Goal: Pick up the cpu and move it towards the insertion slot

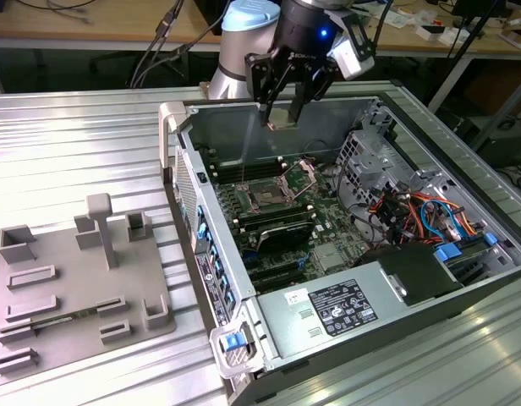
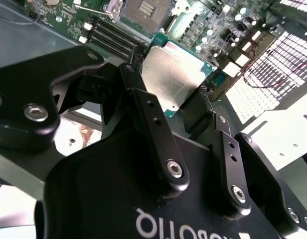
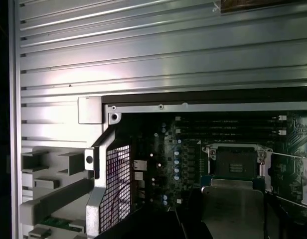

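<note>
On a ribbed metal bench (image 1: 83,144), an open computer case (image 1: 430,279) is lying flat; I am hovering my gripper (image 1: 283,121) above its motherboard, fingers clamping the cpu (image 2: 173,75) by its edges, carrying it toward the insertion slot (image 1: 267,197), whose frame is standing open; lowering squarely comes next.

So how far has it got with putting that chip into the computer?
The pick-up looks done: the gripper is shut on the cpu, holding it in the air above the open computer case. The grey tray outside the case holds no chip that I can see. In hand is the carry. The insertion slot sits open below, its frame raised, with the chip not yet down at it.
</note>
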Robot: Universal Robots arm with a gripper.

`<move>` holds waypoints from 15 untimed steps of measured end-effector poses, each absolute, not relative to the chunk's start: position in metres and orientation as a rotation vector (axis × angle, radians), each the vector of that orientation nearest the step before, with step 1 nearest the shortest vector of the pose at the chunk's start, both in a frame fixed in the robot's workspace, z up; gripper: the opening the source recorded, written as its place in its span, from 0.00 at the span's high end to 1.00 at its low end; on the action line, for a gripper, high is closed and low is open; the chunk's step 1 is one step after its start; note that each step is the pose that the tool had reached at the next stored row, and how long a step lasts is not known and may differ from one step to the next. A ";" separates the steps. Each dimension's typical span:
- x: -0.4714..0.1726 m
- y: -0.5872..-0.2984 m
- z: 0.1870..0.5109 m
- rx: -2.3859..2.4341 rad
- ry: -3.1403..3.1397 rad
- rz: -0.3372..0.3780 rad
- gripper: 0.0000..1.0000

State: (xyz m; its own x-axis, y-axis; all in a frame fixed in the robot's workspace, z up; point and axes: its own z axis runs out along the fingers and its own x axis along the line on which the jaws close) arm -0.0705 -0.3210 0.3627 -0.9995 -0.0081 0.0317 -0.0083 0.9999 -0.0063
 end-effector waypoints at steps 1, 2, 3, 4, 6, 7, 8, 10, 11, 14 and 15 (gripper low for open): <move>-0.068 -0.319 0.362 0.012 -3.108 0.010 0.45; -0.066 -0.318 0.361 0.011 -3.107 0.010 0.45; -0.065 -0.318 0.361 0.010 -3.106 0.010 0.45; -0.064 -0.318 0.360 0.010 -3.104 0.010 0.45; -0.060 -0.318 0.359 0.007 -3.100 0.010 0.45; -0.056 -0.318 0.359 0.003 -3.096 0.010 0.45; -0.054 -0.317 0.358 0.002 -3.095 0.010 0.45; -0.050 -0.317 0.358 -0.001 -3.091 0.010 0.45; -0.048 -0.317 0.357 -0.002 -3.090 0.009 0.45; -0.045 -0.316 0.357 -0.003 -3.089 0.010 0.45; -0.045 -0.316 0.357 -0.003 -3.089 0.010 0.45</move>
State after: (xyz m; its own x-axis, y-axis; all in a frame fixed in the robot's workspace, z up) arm -0.0450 -0.3164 0.3570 -0.9986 0.0024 0.0527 0.0021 1.0000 -0.0063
